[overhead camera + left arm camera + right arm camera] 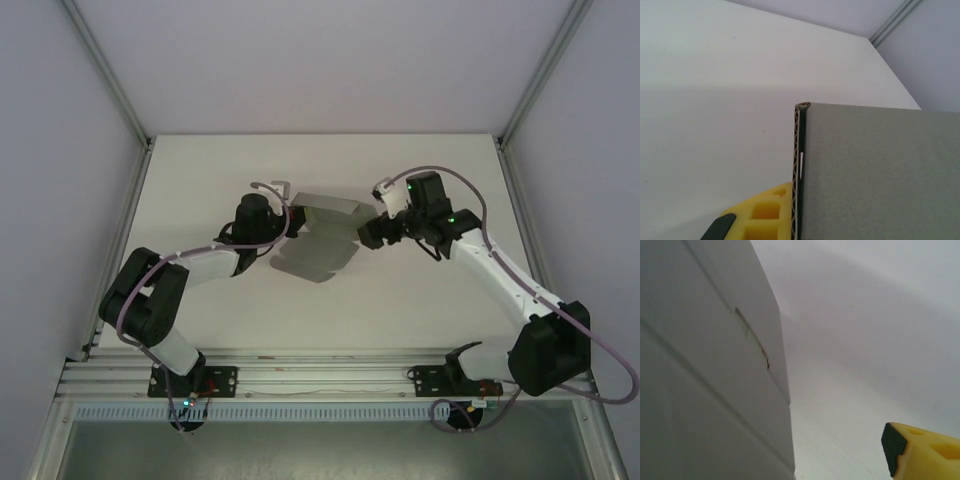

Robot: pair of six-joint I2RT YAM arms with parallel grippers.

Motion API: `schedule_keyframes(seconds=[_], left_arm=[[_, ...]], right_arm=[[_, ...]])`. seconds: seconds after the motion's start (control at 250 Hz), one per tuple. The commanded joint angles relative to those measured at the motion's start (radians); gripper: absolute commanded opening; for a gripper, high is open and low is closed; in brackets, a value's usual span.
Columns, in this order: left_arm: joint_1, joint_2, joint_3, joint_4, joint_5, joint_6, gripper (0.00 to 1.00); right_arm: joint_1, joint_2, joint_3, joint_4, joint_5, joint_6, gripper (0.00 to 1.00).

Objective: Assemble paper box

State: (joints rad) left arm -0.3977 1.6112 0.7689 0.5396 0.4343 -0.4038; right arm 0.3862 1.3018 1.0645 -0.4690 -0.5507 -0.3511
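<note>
A: Status on the paper box [318,240]?
B: Mid-table, btw the arms. Approx halfway, I'd say: panels creased & part-folded, not a closed box yet. Flaps & the slot [752,337] left to tuck.
A: Jaws?
B: Left gripper [288,222] pinched tight on the box's doubled left edge [799,170]. Right gripper [372,232] spread wide at the right edge, finger [925,452] off the card.
A: Room?
B: Open table [420,300] near, far & right; side walls well apart.
</note>
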Motion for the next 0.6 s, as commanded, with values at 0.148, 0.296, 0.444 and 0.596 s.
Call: schedule_keyframes(seconds=[0.148,0.296,0.444,0.596], left_arm=[[0.000,0.001,0.060,-0.115,0.035,-0.005,0.00],[0.001,0.009,0.066,-0.080,0.052,-0.031,0.00],[-0.001,0.024,0.092,-0.116,0.017,-0.046,0.00],[-0.007,0.043,0.139,-0.221,-0.088,-0.034,0.00]], right_arm=[[0.002,-0.002,0.018,0.144,0.006,0.032,0.76],[0.005,0.007,-0.018,0.213,-0.045,0.046,0.70],[0.027,0.040,-0.048,0.304,-0.043,0.048,0.49],[0.063,0.029,-0.061,0.342,0.036,0.037,0.17]])
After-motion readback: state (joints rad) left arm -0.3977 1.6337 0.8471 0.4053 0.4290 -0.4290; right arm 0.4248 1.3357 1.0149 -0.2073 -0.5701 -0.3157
